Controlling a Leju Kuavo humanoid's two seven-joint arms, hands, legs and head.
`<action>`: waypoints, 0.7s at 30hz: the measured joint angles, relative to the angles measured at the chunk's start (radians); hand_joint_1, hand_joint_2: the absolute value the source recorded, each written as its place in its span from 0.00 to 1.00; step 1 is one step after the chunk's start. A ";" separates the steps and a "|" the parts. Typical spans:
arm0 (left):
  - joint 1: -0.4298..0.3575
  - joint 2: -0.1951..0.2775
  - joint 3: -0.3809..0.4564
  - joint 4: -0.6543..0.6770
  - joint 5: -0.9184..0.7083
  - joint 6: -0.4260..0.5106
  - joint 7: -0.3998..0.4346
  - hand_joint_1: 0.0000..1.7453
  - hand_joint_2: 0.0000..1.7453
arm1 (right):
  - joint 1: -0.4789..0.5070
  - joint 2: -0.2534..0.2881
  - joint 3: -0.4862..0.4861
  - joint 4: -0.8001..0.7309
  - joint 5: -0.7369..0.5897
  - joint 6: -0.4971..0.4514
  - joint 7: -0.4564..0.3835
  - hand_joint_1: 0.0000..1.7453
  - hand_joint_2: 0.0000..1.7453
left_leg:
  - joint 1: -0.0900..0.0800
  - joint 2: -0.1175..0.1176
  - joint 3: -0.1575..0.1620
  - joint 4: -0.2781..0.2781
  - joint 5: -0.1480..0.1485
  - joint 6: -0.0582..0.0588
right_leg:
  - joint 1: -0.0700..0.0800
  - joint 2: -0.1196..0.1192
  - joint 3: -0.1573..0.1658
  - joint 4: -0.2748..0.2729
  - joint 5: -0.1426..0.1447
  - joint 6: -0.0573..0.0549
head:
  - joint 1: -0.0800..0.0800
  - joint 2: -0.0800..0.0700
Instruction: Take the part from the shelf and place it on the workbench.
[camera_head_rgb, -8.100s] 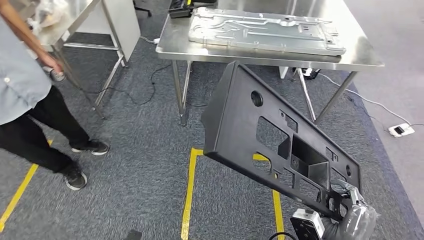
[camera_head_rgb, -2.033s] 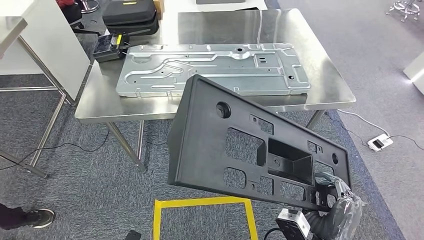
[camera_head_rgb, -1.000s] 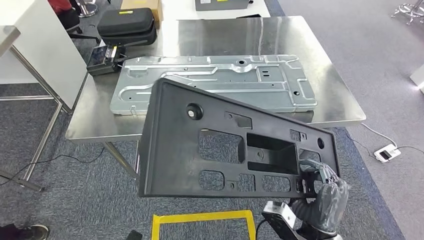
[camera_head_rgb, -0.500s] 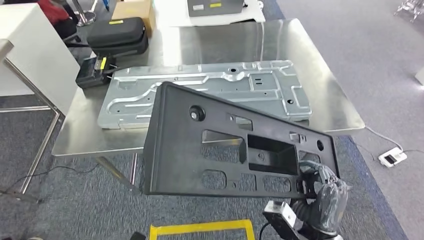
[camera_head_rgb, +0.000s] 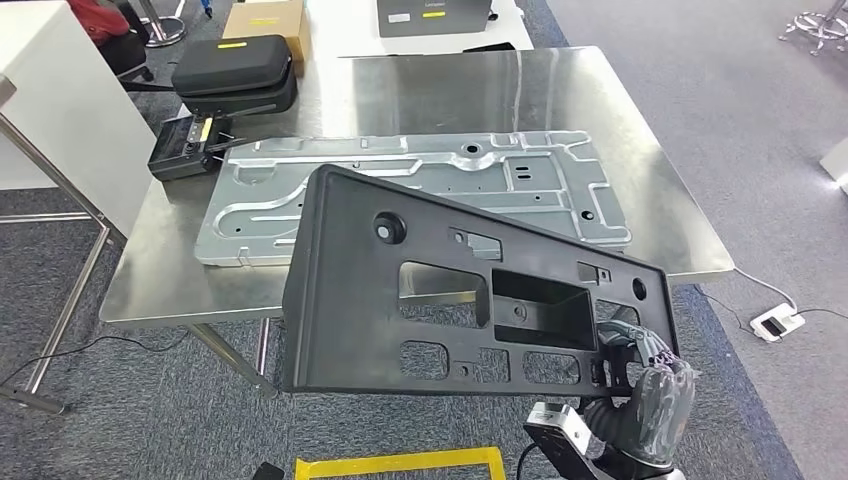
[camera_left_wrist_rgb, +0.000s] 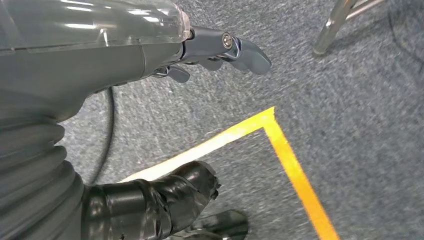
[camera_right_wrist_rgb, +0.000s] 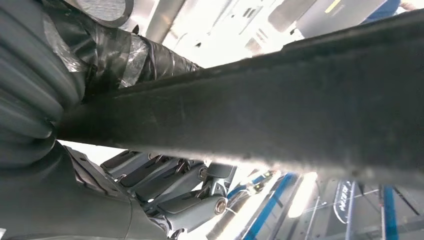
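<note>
Right hand (camera_head_rgb: 655, 400) grips black part (camera_head_rgb: 440, 290) corner, overhanging workbench (camera_head_rgb: 180, 285) edge; left hand (camera_left_wrist_rgb: 150, 55) empty, fingers apart.

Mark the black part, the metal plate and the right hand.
black part (camera_head_rgb: 350, 300), head view, solid face near its left end
metal plate (camera_head_rgb: 300, 195), head view, bare left portion
right hand (camera_head_rgb: 655, 400), head view, wrapped back of hand

Steel workbench (camera_head_rgb: 640, 180) sits ahead of the right hand (camera_head_rgb: 655, 400), carrying a stamped metal plate (camera_head_rgb: 420, 185) across its middle. Far-left of the hand, a black case (camera_head_rgb: 233, 72) and a small black device (camera_head_rgb: 180, 160).
</note>
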 joint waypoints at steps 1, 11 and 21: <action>-0.002 0.000 -0.002 0.000 -0.002 -0.001 0.000 0.00 1.00 | -0.002 -0.002 0.000 0.000 0.000 0.000 0.000 1.00 1.00 | 0.000 0.000 0.001 -0.002 -0.001 0.002 | -0.002 0.000 -0.033 0.060 -0.029 0.005 | 0.000 0.000; -0.005 0.000 -0.015 0.000 -0.013 -0.007 0.005 0.00 1.00 | -0.023 -0.017 0.000 0.008 0.001 0.000 0.006 1.00 1.00 | -0.003 -0.004 0.015 0.017 -0.037 -0.028 | -0.011 -0.001 -0.016 -0.072 0.084 0.002 | 0.000 0.000; -0.005 0.000 -0.016 0.000 -0.018 -0.011 0.006 0.00 1.00 | -0.036 -0.020 0.000 0.018 0.004 0.001 0.017 1.00 1.00 | 0.007 -0.003 -0.117 0.233 -0.080 -0.054 | -0.014 -0.003 0.020 -0.084 0.064 -0.029 | 0.000 0.000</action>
